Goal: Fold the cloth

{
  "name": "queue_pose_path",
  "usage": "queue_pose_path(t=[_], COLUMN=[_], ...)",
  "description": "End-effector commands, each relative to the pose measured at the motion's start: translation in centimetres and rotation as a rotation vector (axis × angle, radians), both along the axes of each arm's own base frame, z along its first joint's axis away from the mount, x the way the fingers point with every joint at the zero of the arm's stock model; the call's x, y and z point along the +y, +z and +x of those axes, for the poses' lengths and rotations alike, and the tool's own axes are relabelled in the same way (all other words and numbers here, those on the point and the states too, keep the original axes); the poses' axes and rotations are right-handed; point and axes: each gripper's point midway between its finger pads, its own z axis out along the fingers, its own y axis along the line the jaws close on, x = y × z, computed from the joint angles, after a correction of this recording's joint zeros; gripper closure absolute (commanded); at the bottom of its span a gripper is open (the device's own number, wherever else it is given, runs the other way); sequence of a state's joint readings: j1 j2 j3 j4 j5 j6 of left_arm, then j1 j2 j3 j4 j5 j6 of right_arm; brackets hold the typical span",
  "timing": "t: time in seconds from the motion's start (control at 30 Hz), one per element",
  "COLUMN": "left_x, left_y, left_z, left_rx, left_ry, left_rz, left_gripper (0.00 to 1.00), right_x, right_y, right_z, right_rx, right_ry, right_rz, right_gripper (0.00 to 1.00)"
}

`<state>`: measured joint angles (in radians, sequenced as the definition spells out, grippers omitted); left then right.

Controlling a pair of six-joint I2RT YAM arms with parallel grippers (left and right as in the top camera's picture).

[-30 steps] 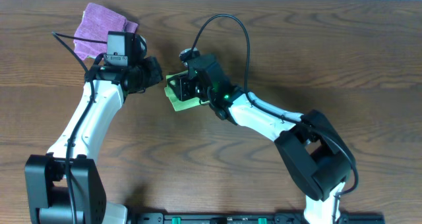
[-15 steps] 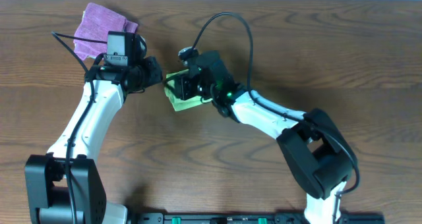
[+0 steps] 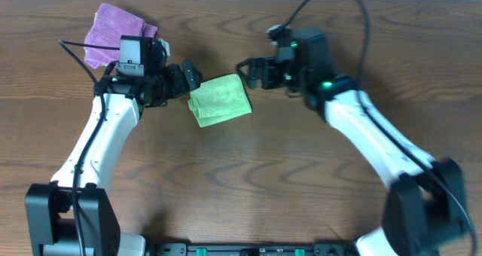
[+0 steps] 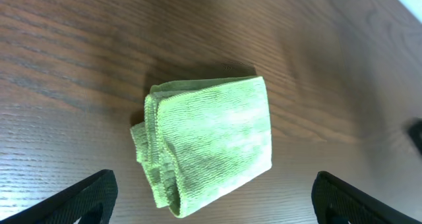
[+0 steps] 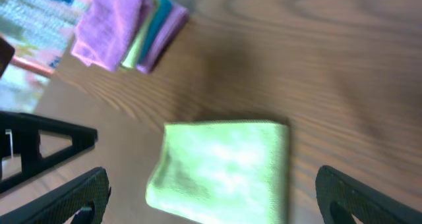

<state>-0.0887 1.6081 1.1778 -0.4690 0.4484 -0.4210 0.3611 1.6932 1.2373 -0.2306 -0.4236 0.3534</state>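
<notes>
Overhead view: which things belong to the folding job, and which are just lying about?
Job: green cloth, lying folded; left hand, open, beside it; right hand, open, clear of it.
Lying about: purple cloth pile, behind the left arm.

1 green cloth, 1 pile of purple, green and blue cloths, 2 grippers: L gripper, R gripper

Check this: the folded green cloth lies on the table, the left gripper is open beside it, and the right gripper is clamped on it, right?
Not quite: the right gripper is open too, not clamped on the green cloth, as the overhead view shows.
</notes>
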Motion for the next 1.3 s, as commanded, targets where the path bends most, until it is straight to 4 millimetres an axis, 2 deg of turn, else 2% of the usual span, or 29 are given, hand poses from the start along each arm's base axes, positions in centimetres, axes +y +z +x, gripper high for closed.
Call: queue_pose_path(t=[0.0,0.13,0.2,0.37,0.63,0.77,0.9,1.1,1.27], left_x=[-0.2,-0.3,-0.7,-2.4,-4.6,-5.1,-5.1,-3.0,-2.2], left_y=[1.1,0.0,-1.0,-3.5,-6.7,-8.4,-8.9,-8.5,-8.9], left_z=[0.0,-0.3,-0.6,-1.1,-1.9,-2.4,-2.7,-3.1,-3.9], left_rx=[0.002,0.065,0.105,0.195,0.333,0.41,0.433,0.428,0.459], left_ry=[0.022,0.085,0.106,0.087,0.098,0.121,0.122,0.117,0.118], left_rz=[-0.046,-0.084,-0.111,-0.198,-0.244,-0.27,-0.272,-0.248,-0.229], left_gripper=[0.05,0.05,0.05,0.05,0.05,0.05,0.05,0.05,0.05], right_x=[-3.2,-7.7,-9.1,-11.9,-15.3,-16.2,-16.3,-16.3,-16.3], right_y=[2.5,1.7,1.2,0.1,-3.1,-3.8,-3.7,-3.8,-3.7], right_z=[-0.9,-4.4,-6.1,-9.3,-14.9,-17.1,-18.5,-19.0,-19.0], right_rx=[-0.096,-0.012,0.018,0.038,0.061,0.055,0.029,0.041,0.039], right_ry=[0.047,0.073,0.097,0.055,-0.114,-0.192,-0.195,-0.194,-0.194], right_rz=[-0.093,-0.225,-0.269,-0.283,-0.222,-0.183,-0.18,-0.182,-0.182], right_gripper=[0.01,0.01,0.01,0.01,0.01,0.01,0.01,0.01,0.01])
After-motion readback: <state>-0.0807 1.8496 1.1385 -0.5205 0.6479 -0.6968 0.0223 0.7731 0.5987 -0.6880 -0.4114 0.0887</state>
